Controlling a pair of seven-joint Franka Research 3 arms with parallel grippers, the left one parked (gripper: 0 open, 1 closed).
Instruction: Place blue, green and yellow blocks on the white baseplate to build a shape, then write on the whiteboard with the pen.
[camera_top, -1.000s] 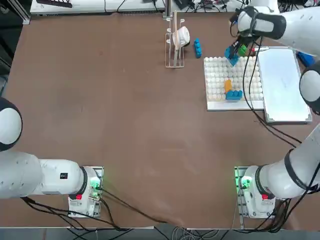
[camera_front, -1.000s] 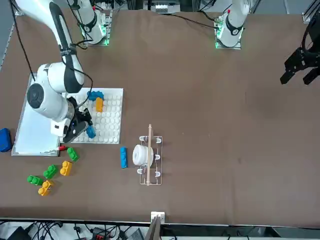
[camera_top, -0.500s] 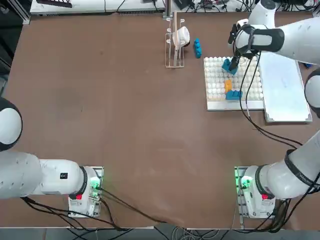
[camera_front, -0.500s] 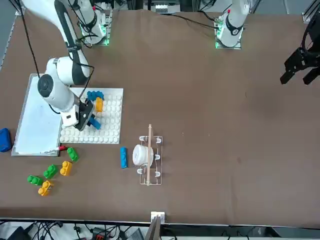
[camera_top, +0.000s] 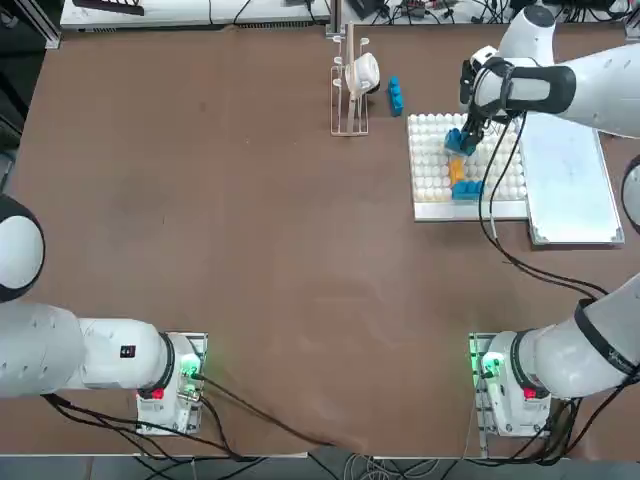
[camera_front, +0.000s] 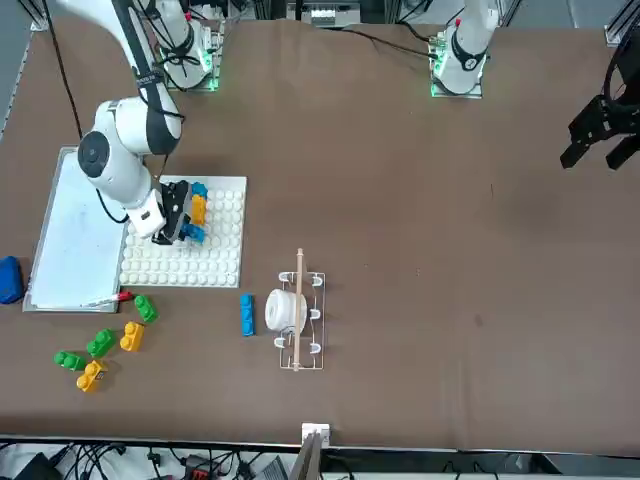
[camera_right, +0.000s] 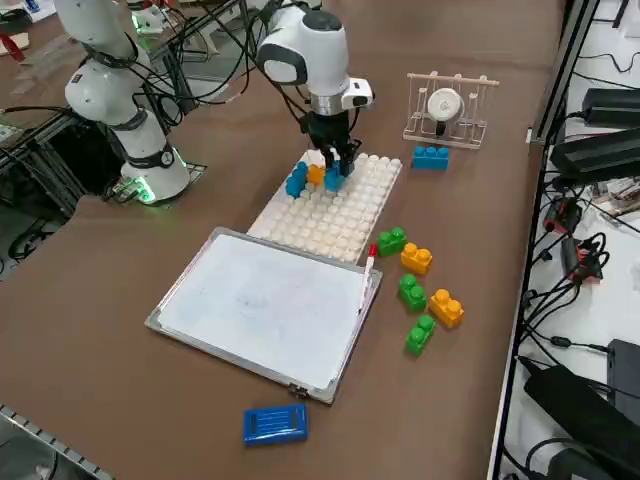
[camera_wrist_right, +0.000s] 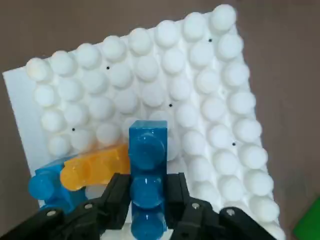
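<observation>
Right gripper (camera_wrist_right: 148, 200), blue block (camera_wrist_right: 147, 165) clamped, now over white baseplate (camera_top: 432, 150).

No readable txt, labels, brands or nos. on anything in view.

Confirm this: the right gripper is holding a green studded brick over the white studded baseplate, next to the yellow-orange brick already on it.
Not quite: the brick is blue, not green. The right wrist view shows the right gripper shut on a blue studded brick over the white studded baseplate, beside the yellow-orange brick already on it. The green bricks lie on the table beside the whiteboard.
</observation>
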